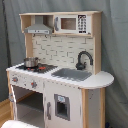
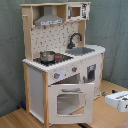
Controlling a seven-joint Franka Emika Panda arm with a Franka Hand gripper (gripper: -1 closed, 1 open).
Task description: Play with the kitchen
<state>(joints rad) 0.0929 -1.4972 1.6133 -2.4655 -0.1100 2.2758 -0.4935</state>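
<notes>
The pincer, a white form cut off at the second exterior view's right edge, lies low beside the kitchen; whether it is spread cannot be told. A small pot sits on the hob. The oven door stands ajar.

This looks like a staged test or recording space, not a real home kitchen. A plain grey fabric curtain hangs in folds behind everything in both exterior views, serving as a backdrop. The only kitchen here is a toy: a tall white and light-wood play kitchen with a grey hood, dotted backsplash, black faucet and sink, standing alone on a light wooden floor in the second exterior view. A white and dark piece of equipment sits at the second exterior view's right edge; it is the pincer.
</notes>
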